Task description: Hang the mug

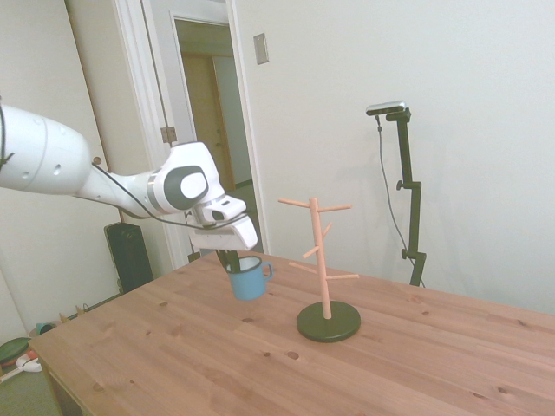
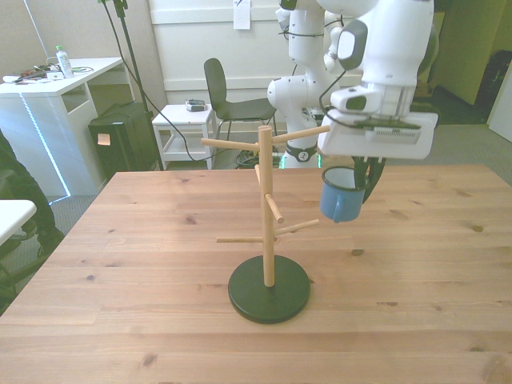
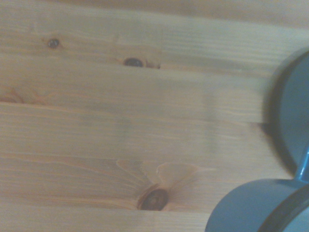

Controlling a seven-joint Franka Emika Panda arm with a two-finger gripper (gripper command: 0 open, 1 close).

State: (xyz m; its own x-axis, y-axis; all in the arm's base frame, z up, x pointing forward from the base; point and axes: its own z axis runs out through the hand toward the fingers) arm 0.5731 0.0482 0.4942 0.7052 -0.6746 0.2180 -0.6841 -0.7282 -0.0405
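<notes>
The light-blue mug [image 1: 250,281] hangs in the air above the wooden table [image 1: 173,355], slightly tilted, handle toward the peg stand [image 1: 323,260]. My gripper [image 1: 231,262] is shut on its rim, one finger inside. In the front view the mug [image 2: 337,198] hangs under the gripper [image 2: 362,182] on the front view's right of the stand [image 2: 266,216], level with its lower pegs and a short gap from their tips. The wrist view has a blurred blue part of the mug [image 3: 251,208] over the table boards.
The stand rises from a round dark base [image 2: 269,292] near the table's middle [image 2: 144,272]. Its pegs point out at several heights, the top pair widest. A chair [image 2: 228,92] and white desks stand behind the table.
</notes>
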